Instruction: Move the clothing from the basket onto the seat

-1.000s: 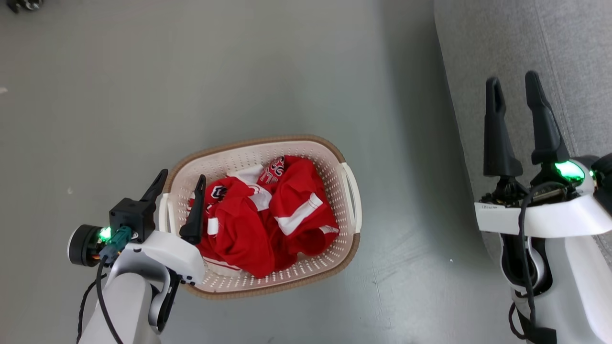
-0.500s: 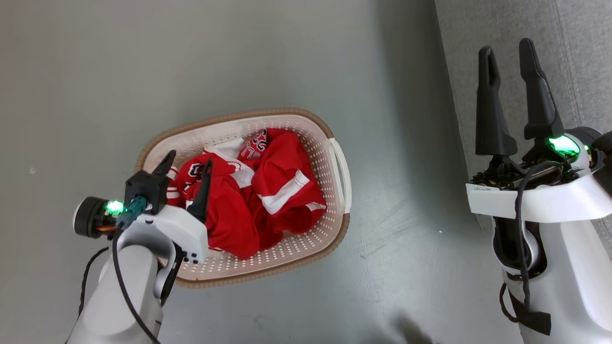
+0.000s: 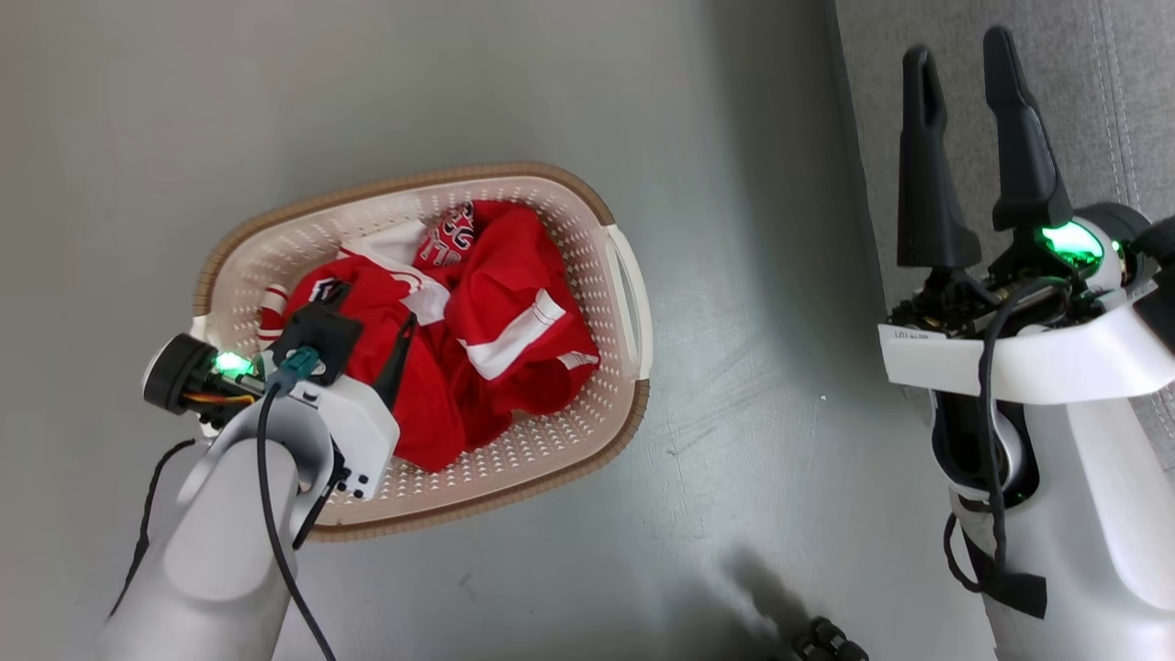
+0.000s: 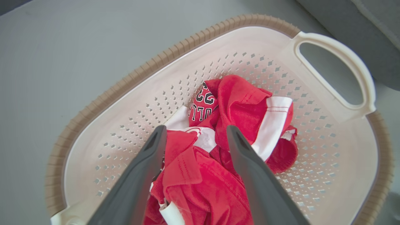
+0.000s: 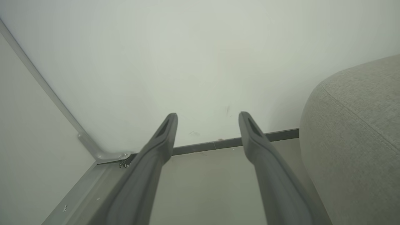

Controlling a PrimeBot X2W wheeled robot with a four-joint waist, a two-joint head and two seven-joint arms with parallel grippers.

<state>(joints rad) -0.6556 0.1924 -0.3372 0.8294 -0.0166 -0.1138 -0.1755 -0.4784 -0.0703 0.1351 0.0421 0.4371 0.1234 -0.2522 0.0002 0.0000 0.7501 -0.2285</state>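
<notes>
The cream-white basket [image 3: 601,275] with a brown rim stands on the grey floor, and the red clothing [image 3: 500,317] with white stripes lies bunched inside it. My left gripper [image 3: 372,308] is open, tilted down into the basket's left half, fingers just above the fabric. In the left wrist view its fingers straddle the crumpled clothing [image 4: 240,103] inside the basket [image 4: 218,53]; nothing is gripped. My right gripper [image 3: 957,50] is open and empty at the edge of the grey seat [image 3: 1115,101]. The right wrist view has the gripper [image 5: 208,116] facing a wall, with the seat [image 5: 353,131] to its right.
Open grey floor [image 3: 753,303] separates basket and seat. A small dark object [image 3: 826,641] lies at the bottom edge. A pale wall [image 5: 187,56], a dark baseboard [image 5: 225,143] and a metal frame corner [image 5: 100,154] stand ahead of the right gripper.
The camera has shifted, sliding the basket up and left in the picture. My left gripper has moved from the basket's left rim in over the clothing and dipped lower. Both grippers stay open.
</notes>
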